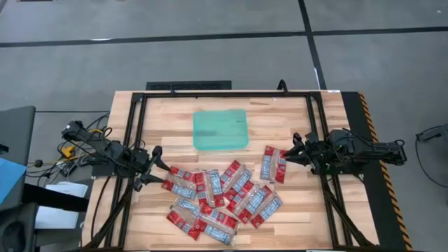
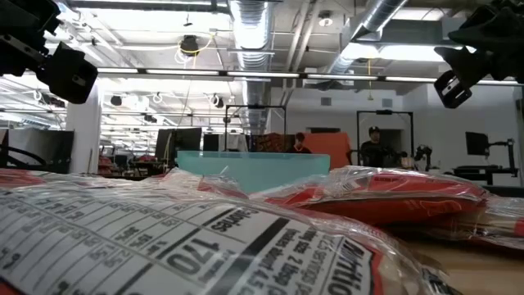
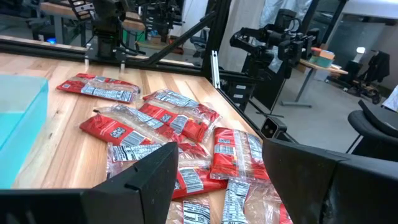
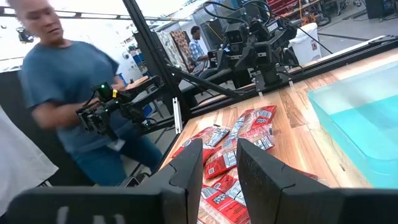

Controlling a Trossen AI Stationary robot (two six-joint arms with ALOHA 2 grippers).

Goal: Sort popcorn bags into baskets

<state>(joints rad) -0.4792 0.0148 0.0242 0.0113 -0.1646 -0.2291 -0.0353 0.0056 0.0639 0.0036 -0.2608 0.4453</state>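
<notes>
Several red popcorn bags with silvery middle panels lie flat in a loose, overlapping heap (image 1: 222,197) on the near half of the wooden table. One more bag (image 1: 273,164) lies apart, to the heap's right. The teal-green tray (image 1: 220,129) stands bare on the table's middle, beyond the heap, and shows behind the bags in the low view (image 2: 254,170). My left gripper (image 1: 155,168) hovers open at the heap's left edge, its fingers wide apart with bags (image 3: 180,121) ahead of them. My right gripper (image 1: 292,149) is open just right of the lone bag, and its wrist view looks over the heap (image 4: 239,134).
Black frame rails (image 1: 137,133) run along the table's left, right and far sides. Cables and boxes sit off the table's left edge (image 1: 70,150). A person in a blue shirt (image 4: 68,87) stands to the left of the table. Bare wood lies around the tray and at the near corners.
</notes>
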